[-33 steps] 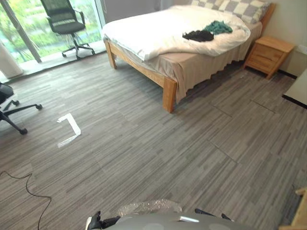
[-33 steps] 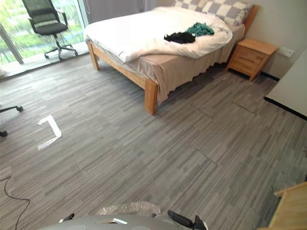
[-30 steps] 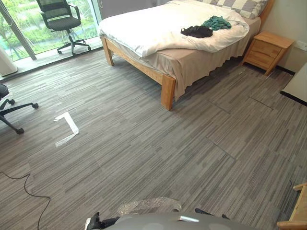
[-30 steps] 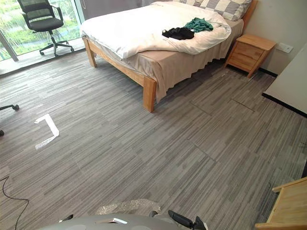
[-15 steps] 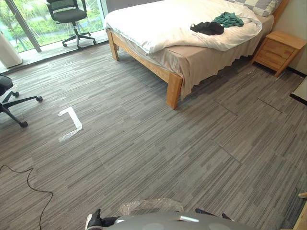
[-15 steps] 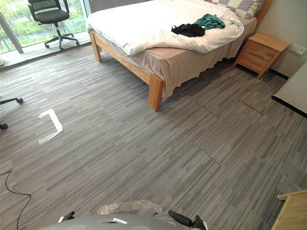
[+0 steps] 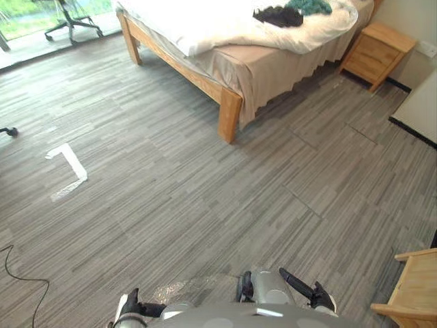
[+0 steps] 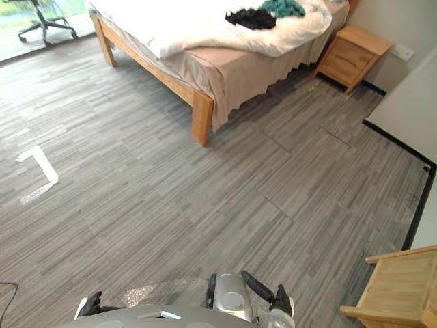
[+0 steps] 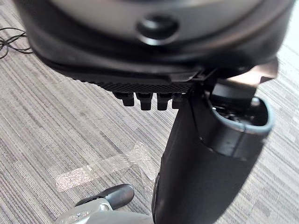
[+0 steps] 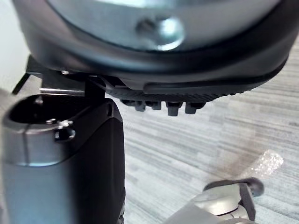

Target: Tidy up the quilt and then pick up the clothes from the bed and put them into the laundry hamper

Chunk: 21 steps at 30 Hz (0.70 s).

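Both arms hang low at the robot's sides. The left hand point(image 7: 128, 305) and right hand point(image 7: 311, 292) show at the near edge of the head views, above the grey plank floor point(image 7: 205, 198). Their fingers point(image 9: 149, 100) are relaxed and hold nothing. The whole head view has shifted since half a second ago, so the camera moved, not the things. The wooden bed point(image 7: 229, 109) now runs off the far edge, with the white quilt point(image 7: 198, 24) rumpled on it. More shows of a pale wooden frame point(image 7: 413, 290) at lower right. The black garment point(image 7: 278, 16) and teal garment point(image 7: 311, 6) lie as before, touching, on the quilt near the nightstand point(image 7: 377, 46)
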Tool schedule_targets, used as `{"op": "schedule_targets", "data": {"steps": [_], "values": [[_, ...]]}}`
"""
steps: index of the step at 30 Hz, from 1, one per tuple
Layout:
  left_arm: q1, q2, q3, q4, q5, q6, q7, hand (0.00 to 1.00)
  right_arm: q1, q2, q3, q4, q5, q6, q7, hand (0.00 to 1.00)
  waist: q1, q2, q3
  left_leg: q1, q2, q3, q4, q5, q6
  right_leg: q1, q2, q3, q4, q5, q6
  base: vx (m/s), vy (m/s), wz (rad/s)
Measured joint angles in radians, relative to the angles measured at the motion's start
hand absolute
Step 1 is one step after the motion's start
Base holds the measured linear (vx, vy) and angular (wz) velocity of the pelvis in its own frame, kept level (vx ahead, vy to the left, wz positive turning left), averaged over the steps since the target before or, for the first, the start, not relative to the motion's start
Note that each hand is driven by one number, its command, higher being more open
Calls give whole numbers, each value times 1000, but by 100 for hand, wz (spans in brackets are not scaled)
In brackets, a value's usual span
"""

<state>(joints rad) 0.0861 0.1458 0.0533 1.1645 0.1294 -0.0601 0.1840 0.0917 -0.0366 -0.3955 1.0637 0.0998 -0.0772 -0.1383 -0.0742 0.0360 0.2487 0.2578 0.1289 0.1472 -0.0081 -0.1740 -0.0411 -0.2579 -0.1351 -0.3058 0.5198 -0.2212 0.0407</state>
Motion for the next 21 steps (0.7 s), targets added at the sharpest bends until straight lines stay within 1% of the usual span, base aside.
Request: {"op": "schedule_targets", "data": {"steps": [1, 2, 3, 4, 5, 6, 7, 8, 9, 10, 11, 12, 13, 14, 15, 16, 17, 18, 19, 20, 21], "values": [[-18, -16, 0, 3, 1, -1, 0, 100, -14, -11, -11, -15, 16, -1, 0, 100, -7, 27, 20, 7, 33, 18, -6, -5, -8, -56, -12, 9, -63, 31, 32, 376, -265, -22], [-20, -25, 1, 3, 1, -3, -1, 100, -25, -19, -12, -21, 32, -2, 3, 100, -15, 33, 31, 19, 47, 39, -11, -5, -8, -90, -37, 10, -137, 69, 58, 494, -349, -38], [-31, -28, 1, 5, 1, -4, -1, 100, -29, -23, -16, -21, 35, -4, 4, 100, -17, 21, 38, 48, 50, 68, -14, -9, -13, -110, -74, 8, -227, 122, 74, 375, -272, -33], [-35, -29, 1, 8, 2, -4, -3, 100, -28, -23, -17, -21, 36, -4, 4, 100, -18, 14, 44, 72, 54, 80, -14, -14, -22, -110, -88, 8, -259, 139, 75, 531, -414, -31], [-25, -22, 2, 14, 6, -6, -7, 100, -18, -15, -12, -13, 46, -1, 4, 100, -18, -4, 43, 121, 59, 101, -14, -24, -38, -101, -110, 7, -296, 152, 74, 637, -510, -30], [-29, -29, 8, 15, 6, -11, -17, 100, -20, -11, -12, -2, 74, 0, 5, 100, -20, 14, 46, 156, 96, 123, 6, -18, -54, -120, -90, 2, -214, 262, 49, 771, -665, -32], [-29, -43, 24, 14, 10, -19, -21, 100, -20, -10, -13, 7, 72, 1, 7, 100, -22, 34, 42, 139, 128, 133, 66, 12, -96, -144, -61, 2, -150, 264, 24, 658, -616, -33], [-29, -52, 30, 11, 14, -27, -28, 100, -22, -9, -29, 14, 79, 2, 9, 100, -25, 46, 43, 110, 156, 131, 137, 31, -104, -150, -40, 1, -126, 242, -12, 617, -669, -41], [-23, -70, 64, -4, 21, -33, -33, 100, -24, -27, -48, 25, 81, 7, 20, 100, -23, 74, 42, 14, 216, 101, 339, 102, -55, -134, 3, -13, -125, 200, -50, 667, -655, -50], [-13, -87, 113, -30, 12, -38, -35, 100, -25, -38, -39, 42, 70, 22, 19, 100, -21, 86, 48, -90, 275, 70, 561, 257, 45, -77, 48, -16, -161, 171, -72, 695, -594, -50], [-7, -90, 124, -45, -7, -47, -37, 100, -26, -47, -32, 50, 68, 26, 18, 100, -18, 85, 55, -136, 301, 62, 682, 274, 67, -36, 76, -16, -184, 162, -80, 731, -488, -45], [-1, -92, 142, -77, -17, -60, -45, 100, -23, -54, -17, 61, 65, 40, 2, 100, -9, 87, 63, -197, 306, 27, 860, 230, 26, 66, 121, -5, -239, 152, -101, 698, -419, -38], [2, -91, 153, -97, -17, -67, -47, 100, -16, -57, 14, 54, 65, 44, -7, 100, -3, 75, 64, -251, 277, -9, 953, 171, -25, 136, 146, 8, -288, 141, -107, 783, -456, -56], [1, -86, 153, -123, -19, -79, -46, 100, -22, -62, 59, 38, 41, 43, -11, 100, 15, 60, 61, -332, 227, -13, 1035, 106, -58, 204, 169, 37, -352, 124, -108, 612, -337, -54], [0, -84, 151, -135, -22, -87, -46, 100, -27, -65, 76, 39, 21, 43, -15, 100, 26, 54, 63, -373, 203, -12, 1048, 74, -68, 236, 176, 48, -380, 121, -106, 598, -285, -71], [-2, -82, 148, -155, -46, -101, -49, 100, -55, -72, 93, 45, -21, 46, -22, 100, 42, 45, 68, -444, 156, 22, 1041, 6, -63, 297, 189, 70, -419, 128, -114, 602, -242, -58], [-3, -82, 148, -167, -53, -113, -53, 100, -69, -78, 93, 47, -55, 49, -26, 100, 56, 43, 69, -499, 124, 79, 976, -40, -54, 366, 196, 73, -461, 126, -112, 608, -221, -46], [-4, -82, 148, -176, -63, -115, -52, 100, -75, -77, 93, 47, -55, 49, -28, 100, 63, 38, 70, -516, 105, 109, 914, -56, -49, 399, 197, 79, -480, 123, -106, 621, -169, -36], [-7, -89, 148, -187, -83, -117, -51, 100, -87, -71, 91, 36, -55, 46, -35, 100, 82, 31, 68, -544, 60, 169, 733, -60, -40, 452, 196, 91, -513, 116, -95, 637, -110, -36], [-10, -87, 150, -191, -89, -116, -50, 100, -103, -69, 90, 30, -55, 39, -40, 100, 87, 25, 70, -572, 2, 197, 510, -19, -4, 504, 193, 94, -546, 102, -77, 782, -86, -38], [-11, -86, 151, -194, -92, -117, -50, 100, -109, -64, 90, 21, -54, 29, -40, 100, 90, 21, 72, -588, -30, 214, 360, 36, 16, 544, 192, 97, -568, 86, -67, 657, -34, -26]]}}
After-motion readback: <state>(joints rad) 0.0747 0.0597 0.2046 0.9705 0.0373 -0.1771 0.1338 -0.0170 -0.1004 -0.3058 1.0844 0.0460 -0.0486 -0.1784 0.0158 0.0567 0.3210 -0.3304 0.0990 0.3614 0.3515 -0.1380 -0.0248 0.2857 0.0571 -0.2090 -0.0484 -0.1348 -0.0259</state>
